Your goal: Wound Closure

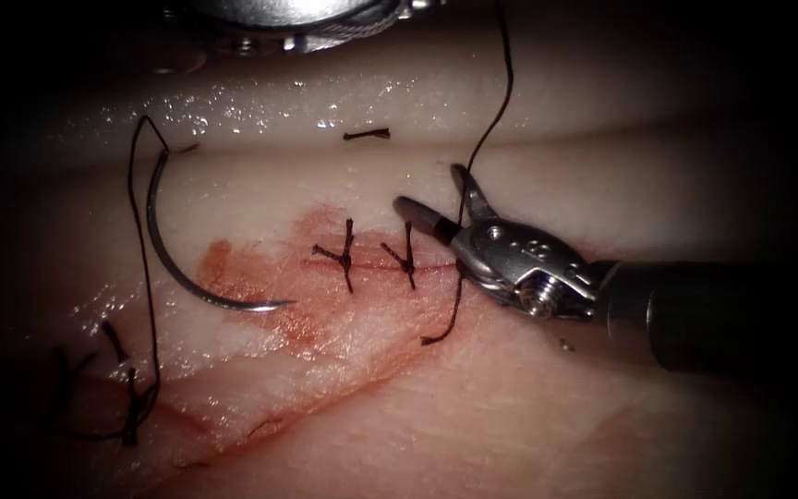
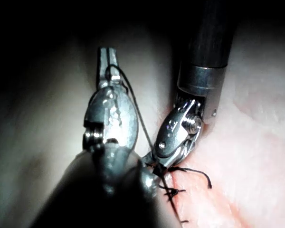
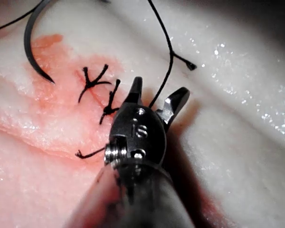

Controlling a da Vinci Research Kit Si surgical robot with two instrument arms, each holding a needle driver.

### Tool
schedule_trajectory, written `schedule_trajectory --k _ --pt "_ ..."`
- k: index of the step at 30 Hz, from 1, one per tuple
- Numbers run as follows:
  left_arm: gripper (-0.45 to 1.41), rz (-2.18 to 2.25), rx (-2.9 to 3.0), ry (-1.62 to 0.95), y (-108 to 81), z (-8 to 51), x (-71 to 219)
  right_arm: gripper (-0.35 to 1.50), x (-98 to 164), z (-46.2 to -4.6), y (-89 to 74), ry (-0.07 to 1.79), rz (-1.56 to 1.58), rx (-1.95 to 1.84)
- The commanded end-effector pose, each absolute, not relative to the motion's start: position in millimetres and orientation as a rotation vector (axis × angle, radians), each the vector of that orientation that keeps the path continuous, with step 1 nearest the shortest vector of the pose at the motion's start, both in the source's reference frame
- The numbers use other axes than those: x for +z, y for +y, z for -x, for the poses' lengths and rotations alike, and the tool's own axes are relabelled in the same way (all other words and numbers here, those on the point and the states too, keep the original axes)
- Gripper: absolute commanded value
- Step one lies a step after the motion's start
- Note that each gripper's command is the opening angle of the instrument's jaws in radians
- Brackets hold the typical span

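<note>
**Right tool spread over the thread, needle free on the tissue**

Right tool (image 1: 436,199) in from the tissue's right edge, jaws parted and gripping nothing, the thread (image 1: 501,92) running between them. Left tool (image 2: 108,59) up near the far edge, clenched on the thread, which loops at its tip and drops toward the right tool (image 2: 154,161).

Needle (image 1: 177,263) lying loose on the tissue (image 1: 510,416) left of the cut (image 1: 376,263), held by neither tool and not in the tissue, point toward the cut, trailing thread curving off toward the left edge. Two knotted stitches (image 1: 346,254) across the cut, just left of the right tool's tips. Thread tail (image 1: 441,323) ending on the surface below those jaws. Red fluid (image 1: 260,277) spread around the cut's left end. Cut scrap of thread (image 1: 367,135) lying apart toward the far edge.
</note>
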State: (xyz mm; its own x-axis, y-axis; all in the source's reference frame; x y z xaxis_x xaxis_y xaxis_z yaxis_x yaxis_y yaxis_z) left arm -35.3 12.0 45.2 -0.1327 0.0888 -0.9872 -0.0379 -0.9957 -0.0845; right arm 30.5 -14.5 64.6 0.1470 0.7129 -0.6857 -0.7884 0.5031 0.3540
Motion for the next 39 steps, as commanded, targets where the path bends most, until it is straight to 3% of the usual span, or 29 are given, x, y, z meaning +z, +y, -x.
schedule_trajectory --k 1,11,12,13,15,16,23,24,25,26,27,39 --pt "-0.45 2.015 2.303 -0.059 12.1 35.9 45.5 1.33 65.0 -31.7 -14.2 0.929 0.095 1.084" --pt "-0.45 2.023 2.316 -0.068 11.3 36.3 45.2 1.28 65.1 -32.0 -13.6 0.928 0.088 1.085" --pt "-0.45 2.024 2.316 -0.067 11.2 36.3 45.1 1.20 65.0 -31.9 -13.5 0.927 0.087 1.086" --pt "-0.45 2.026 2.316 -0.067 11.1 36.3 45.1 0.96 64.9 -31.9 -13.4 0.926 0.086 1.086" --pt "-0.45 2.028 2.318 -0.071 10.9 36.4 44.9 -0.03 64.7 -31.9 -13.5 0.924 0.091 1.069" --pt "-0.45 2.029 2.318 -0.071 10.9 36.4 44.8 -0.35 64.7 -31.9 -13.6 0.922 0.093 1.070" --pt "-0.45 2.050 2.322 -0.064 10.7 35.9 44.1 -0.35 63.9 -30.4 -14.0 0.902 0.105 1.076" --pt "-0.45 2.056 2.324 -0.059 10.8 35.7 44.3 0.12 63.8 -30.0 -14.1 0.907 0.093 1.068" --pt "-0.45 2.045 2.331 -0.054 10.8 35.5 44.4 0.79 63.6 -29.4 -14.4 0.916 0.085 1.060" --pt "-0.45 2.041 2.335 -0.052 10.8 35.3 44.6 1.28 63.4 -28.9 -14.6 0.919 0.084 1.057" --pt "-0.45 2.046 2.343 -0.051 10.2 34.7 44.9 1.45 62.7 -27.4 -15.2 0.918 0.083 1.052" --pt "-0.45 2.079 2.351 -0.145 -3.4 34.5 46.1 1.45 57.5 -18.3 -17.7 0.913 0.158 0.944"
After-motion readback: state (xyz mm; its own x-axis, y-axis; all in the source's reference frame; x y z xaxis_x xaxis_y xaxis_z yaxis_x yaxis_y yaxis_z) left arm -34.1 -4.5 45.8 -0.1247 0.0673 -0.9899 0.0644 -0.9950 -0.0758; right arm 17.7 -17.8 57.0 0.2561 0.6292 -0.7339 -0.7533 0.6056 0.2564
